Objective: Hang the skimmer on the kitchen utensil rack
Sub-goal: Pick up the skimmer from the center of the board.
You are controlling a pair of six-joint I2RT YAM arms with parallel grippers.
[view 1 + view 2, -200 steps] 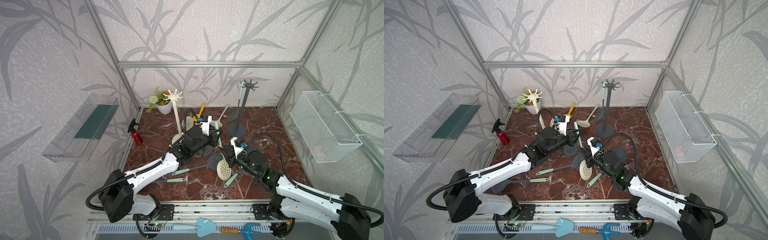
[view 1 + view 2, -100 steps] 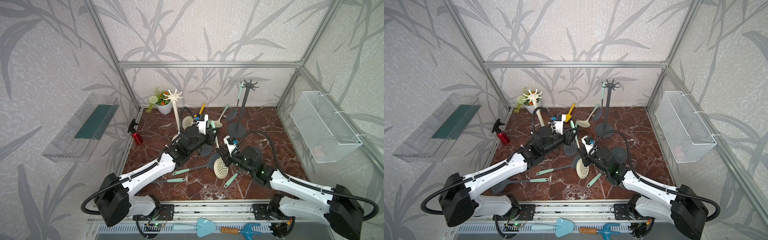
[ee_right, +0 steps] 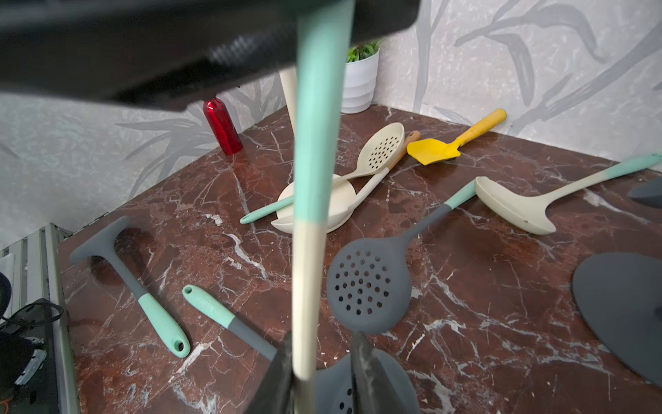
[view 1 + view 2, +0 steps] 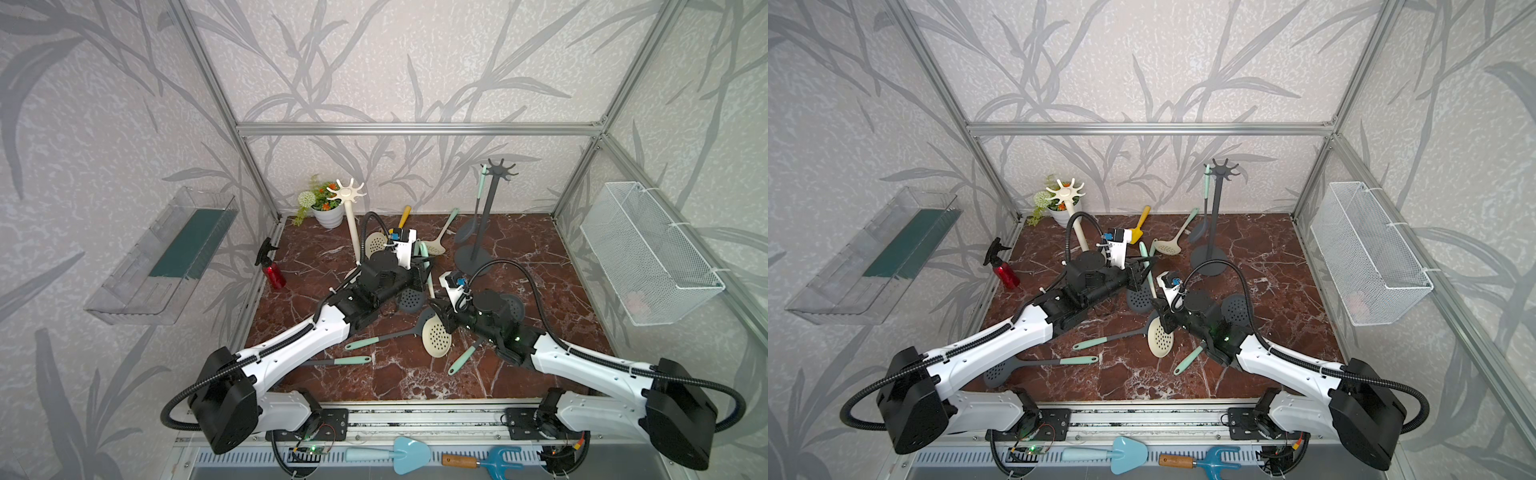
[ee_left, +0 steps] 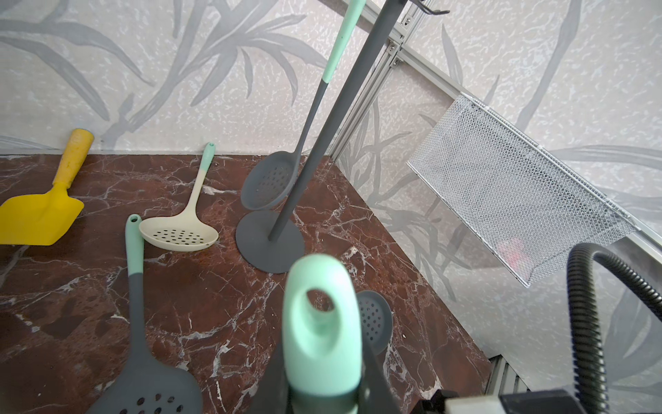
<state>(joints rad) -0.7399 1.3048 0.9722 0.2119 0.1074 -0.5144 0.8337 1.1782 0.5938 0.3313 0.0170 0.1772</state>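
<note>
The skimmer has a cream perforated head, a cream shaft and a mint handle. It stands steeply over the middle of the table. My left gripper is shut on the mint handle just below its hanging hole. My right gripper sits low around the cream shaft, which lies against one finger with a gap to the other. The dark grey utensil rack stands at the back right, and a grey skimmer hangs on it. A cream rack stands at the back left.
Several loose skimmers and spatulas lie across the marble table, one grey head right beneath the arms. A yellow scoop, a red spray bottle and a flower pot sit at the back. A wire basket hangs on the right wall.
My right gripper has moved left and down to the skimmer's shaft, close under the left gripper. The cream head has shifted slightly left. The left gripper has kept its hold.
</note>
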